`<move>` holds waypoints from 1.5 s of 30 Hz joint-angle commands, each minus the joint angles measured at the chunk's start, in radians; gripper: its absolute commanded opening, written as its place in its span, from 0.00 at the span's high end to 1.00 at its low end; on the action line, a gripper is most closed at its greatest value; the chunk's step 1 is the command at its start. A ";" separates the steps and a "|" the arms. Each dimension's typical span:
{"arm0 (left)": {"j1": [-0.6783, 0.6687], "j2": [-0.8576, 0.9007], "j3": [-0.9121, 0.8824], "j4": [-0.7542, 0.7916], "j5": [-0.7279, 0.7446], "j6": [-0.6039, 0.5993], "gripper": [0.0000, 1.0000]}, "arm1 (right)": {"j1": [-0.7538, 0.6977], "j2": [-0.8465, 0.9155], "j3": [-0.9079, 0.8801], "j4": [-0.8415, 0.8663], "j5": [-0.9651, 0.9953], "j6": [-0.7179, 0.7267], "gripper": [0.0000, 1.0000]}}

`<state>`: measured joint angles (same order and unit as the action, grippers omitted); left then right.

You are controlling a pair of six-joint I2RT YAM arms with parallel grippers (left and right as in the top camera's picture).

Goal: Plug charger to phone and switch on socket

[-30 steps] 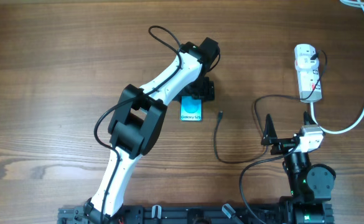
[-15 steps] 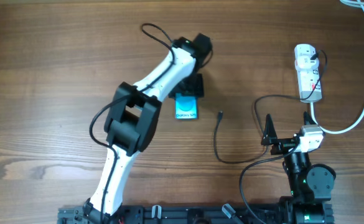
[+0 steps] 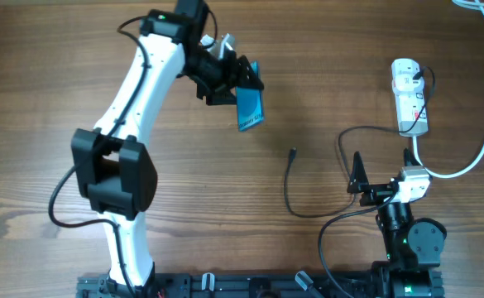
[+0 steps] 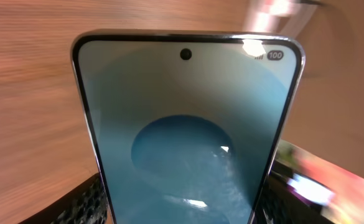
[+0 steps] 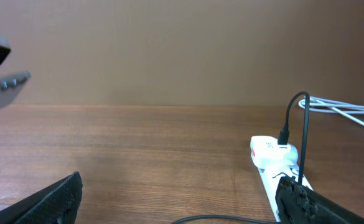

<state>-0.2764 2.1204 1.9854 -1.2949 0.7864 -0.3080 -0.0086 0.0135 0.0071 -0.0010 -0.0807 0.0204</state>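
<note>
My left gripper (image 3: 240, 79) is shut on the phone (image 3: 251, 108), which it holds tilted above the table at the back centre. In the left wrist view the turquoise screen (image 4: 188, 137) fills the frame between my fingers (image 4: 182, 208). The charger's connector tip (image 3: 294, 153) lies loose on the table, right of and nearer than the phone. Its black cable (image 3: 287, 194) curves toward the right arm. The white socket (image 3: 409, 106) lies at the right, with a black plug in its far end (image 5: 284, 134). My right gripper (image 3: 359, 175) is open and empty (image 5: 182, 205), near the socket (image 5: 272, 165).
A thick white cable (image 3: 481, 149) runs from the back right corner round to the white socket's near end and also shows in the right wrist view (image 5: 343, 109). The table is bare brown wood (image 3: 59, 124). The arm bases stand at the front edge.
My left gripper has lifted the phone off the table and swung it back and left; the phone now hangs tilted. The right arm, charger and socket have not moved.
</note>
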 commanded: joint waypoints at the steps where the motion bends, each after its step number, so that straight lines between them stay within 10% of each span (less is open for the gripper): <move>1: 0.077 -0.035 0.027 0.000 0.465 0.047 0.33 | -0.004 -0.006 -0.002 0.003 0.006 -0.010 0.00; 6: 0.124 -0.035 0.027 0.000 0.789 0.038 0.32 | -0.004 -0.006 -0.002 0.003 0.006 -0.010 0.00; 22: 0.124 -0.035 0.027 0.058 0.790 -0.439 0.37 | -0.004 -0.006 -0.002 0.050 0.003 -0.037 0.00; 26: 0.142 -0.034 0.027 0.214 0.733 -0.578 0.37 | -0.004 -0.006 -0.002 0.156 -0.110 0.385 0.00; 30: 0.150 -0.034 0.027 0.230 0.713 -0.613 0.37 | -0.004 0.001 0.046 0.370 -0.294 0.338 0.00; 35: 0.150 -0.034 0.027 0.230 0.716 -0.624 0.37 | -0.004 0.346 0.520 -0.158 -0.220 0.135 0.00; 41: 0.150 -0.034 0.027 0.231 0.770 -0.619 0.37 | -0.003 0.832 0.673 0.028 -0.722 0.360 0.00; 45: 0.150 -0.034 0.027 0.268 0.790 -0.616 0.37 | 0.004 1.027 0.841 -0.330 -0.558 0.307 0.01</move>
<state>-0.1314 2.1204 1.9881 -1.0359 1.5139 -0.9298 -0.0120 0.9611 0.7181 -0.1493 -0.7254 0.3698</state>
